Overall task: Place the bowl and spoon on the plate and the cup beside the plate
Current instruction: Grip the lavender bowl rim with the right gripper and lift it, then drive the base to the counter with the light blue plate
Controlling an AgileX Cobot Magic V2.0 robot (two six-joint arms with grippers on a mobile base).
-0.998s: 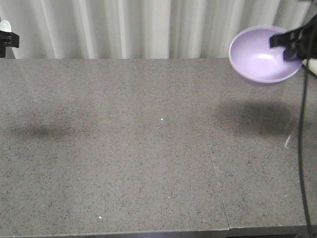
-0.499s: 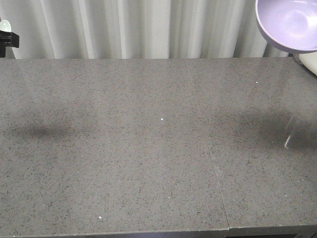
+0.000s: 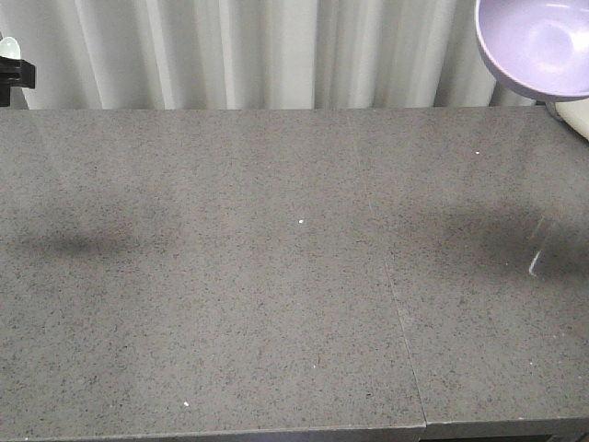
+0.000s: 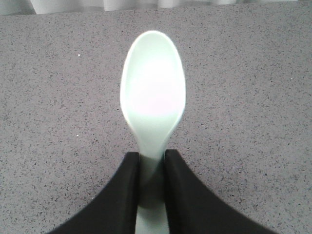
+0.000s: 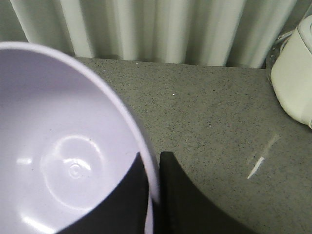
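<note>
My right gripper is shut on the rim of the lilac bowl, one finger inside and one outside. In the front view the bowl hangs high over the table's far right corner, tilted toward the camera, and that gripper is out of frame. My left gripper is shut on the handle of the mint-green spoon, scoop pointing forward above the tabletop. In the front view it shows at the far left edge, with the spoon tip above it. The plate and the cup are out of view.
The grey speckled table has a seam running front to back, right of the middle. A white curtain hangs behind it. A white rounded appliance stands at the far right edge.
The bowl has risen and shifted right since a second ago, carried by my right gripper, which has left the front view. In the last half second it barely moved. The left gripper stayed put.
</note>
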